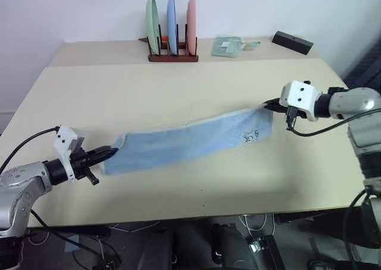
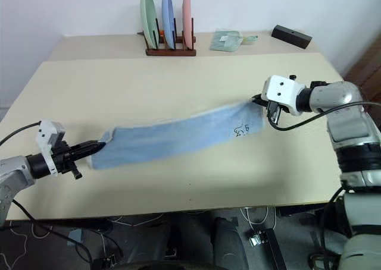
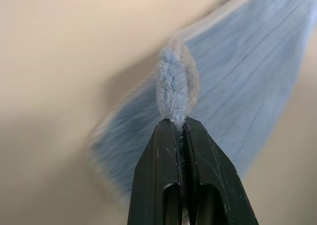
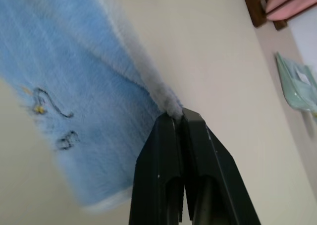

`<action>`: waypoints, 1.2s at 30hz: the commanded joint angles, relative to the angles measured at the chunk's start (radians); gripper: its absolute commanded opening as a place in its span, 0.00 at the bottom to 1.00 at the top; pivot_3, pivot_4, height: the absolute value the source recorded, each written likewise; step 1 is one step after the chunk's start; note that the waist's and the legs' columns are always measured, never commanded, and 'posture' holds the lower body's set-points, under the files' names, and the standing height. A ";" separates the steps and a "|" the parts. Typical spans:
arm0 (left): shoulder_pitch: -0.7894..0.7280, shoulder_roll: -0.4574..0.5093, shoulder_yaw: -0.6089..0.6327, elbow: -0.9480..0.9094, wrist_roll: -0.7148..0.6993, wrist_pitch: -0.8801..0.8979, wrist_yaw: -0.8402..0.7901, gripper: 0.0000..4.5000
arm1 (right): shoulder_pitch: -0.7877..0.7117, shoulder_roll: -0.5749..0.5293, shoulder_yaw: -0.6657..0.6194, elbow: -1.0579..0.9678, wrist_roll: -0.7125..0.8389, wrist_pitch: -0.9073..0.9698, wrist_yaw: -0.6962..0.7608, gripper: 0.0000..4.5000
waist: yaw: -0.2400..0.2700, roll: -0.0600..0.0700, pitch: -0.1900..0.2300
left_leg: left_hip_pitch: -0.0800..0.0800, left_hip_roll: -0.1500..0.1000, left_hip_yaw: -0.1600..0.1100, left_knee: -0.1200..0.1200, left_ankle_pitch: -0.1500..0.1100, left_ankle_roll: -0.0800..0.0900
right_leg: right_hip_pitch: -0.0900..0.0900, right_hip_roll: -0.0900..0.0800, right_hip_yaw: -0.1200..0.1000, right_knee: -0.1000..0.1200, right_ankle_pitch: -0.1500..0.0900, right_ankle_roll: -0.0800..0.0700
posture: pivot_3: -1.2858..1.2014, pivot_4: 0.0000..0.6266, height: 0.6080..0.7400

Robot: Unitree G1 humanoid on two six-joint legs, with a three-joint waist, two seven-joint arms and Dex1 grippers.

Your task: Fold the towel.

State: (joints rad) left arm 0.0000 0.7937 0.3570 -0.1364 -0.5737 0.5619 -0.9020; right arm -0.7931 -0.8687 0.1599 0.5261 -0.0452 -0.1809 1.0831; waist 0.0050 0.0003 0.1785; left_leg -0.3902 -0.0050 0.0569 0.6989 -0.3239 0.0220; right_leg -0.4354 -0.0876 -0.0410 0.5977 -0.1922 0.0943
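Left gripper (image 1: 110, 153) and right gripper (image 1: 269, 106) each clamp a towel (image 1: 190, 140) end, stretched across mid-frame. Next: bring ends together evenly.

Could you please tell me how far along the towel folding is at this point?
Done: both ends are gripped. The left gripper and right gripper are each shut on an end of the towel. In hand: it hangs stretched between them above the table. Left: the fold itself; no end has been brought over.

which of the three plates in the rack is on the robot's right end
The pink plate, at the wooden rack's right end; the blue plate stands in the middle, the green plate left.
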 commanded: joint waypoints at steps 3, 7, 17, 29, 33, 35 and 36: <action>-0.036 -0.026 -0.010 0.018 0.041 -0.050 0.040 0.00 | -0.101 0.074 0.029 0.232 -0.080 -0.160 -0.073 0.01 | -0.003 0.000 0.000 | 0.000 0.000 0.001 0.000 0.000 0.000 | 0.000 0.000 0.000 0.000 0.000 0.000 | 0.52 0.24 1.00; -0.057 -0.043 -0.022 0.041 0.063 -0.060 0.073 0.00 | -0.140 0.114 0.049 0.346 -0.124 -0.228 -0.126 0.01 | -0.009 0.000 0.000 | 0.000 0.000 0.000 0.000 0.000 0.000 | 0.000 0.000 0.000 0.000 0.000 0.000 | 0.52 0.24 1.00; -0.057 -0.044 -0.013 0.033 0.011 0.017 0.052 0.44 | -0.171 0.128 0.045 0.426 -0.187 -0.278 -0.237 0.43 | -0.023 0.000 0.000 | 0.000 0.000 0.000 0.000 0.000 -0.001 | 0.000 -0.001 0.000 0.001 0.000 0.000 | 0.52 0.24 1.00; -0.122 -0.125 0.063 0.103 0.108 -0.150 0.262 1.00 | 0.129 0.024 -0.242 -0.028 0.145 0.223 -0.194 0.99 | -0.011 0.000 0.000 | 0.000 0.000 -0.002 0.000 0.000 -0.001 | 0.000 -0.004 0.000 0.000 0.000 0.000 | 0.52 0.24 1.00; -0.179 -0.153 0.025 0.157 0.184 -0.256 0.315 1.00 | 0.419 0.010 -0.359 -0.429 0.414 0.697 -0.127 0.99 | 0.000 0.001 -0.001 | 0.000 0.000 -0.004 -0.001 0.000 -0.001 | 0.001 -0.006 -0.001 0.001 0.000 0.000 | 0.52 0.24 1.00; -0.202 -0.163 -0.004 0.131 0.166 -0.278 0.272 1.00 | 0.473 0.054 -0.425 -0.529 0.522 0.929 -0.211 0.99 | -0.003 0.001 -0.001 | 0.000 0.000 -0.002 0.000 -0.001 0.001 | 0.000 -0.007 -0.001 0.001 0.001 0.000 | 0.52 0.24 1.00; -0.210 -0.167 -0.023 0.109 0.153 -0.277 0.246 1.00 | 0.488 0.085 -0.463 -0.568 0.578 1.026 -0.257 0.99 | -0.005 0.001 -0.001 | 0.000 0.000 -0.002 0.000 -0.003 0.004 | 0.000 -0.008 0.000 0.001 0.001 -0.001 | 0.52 0.24 1.00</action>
State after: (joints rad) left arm -0.1882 0.6232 0.3566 0.0295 -0.4039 0.3160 -0.6192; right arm -0.2915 -0.8011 -0.2189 0.0603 0.4236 0.6921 0.8870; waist 0.0001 0.0009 0.1775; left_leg -0.3898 -0.0054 0.0546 0.6989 -0.3266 0.0261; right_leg -0.4351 -0.0954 -0.0413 0.5991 -0.1903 0.0923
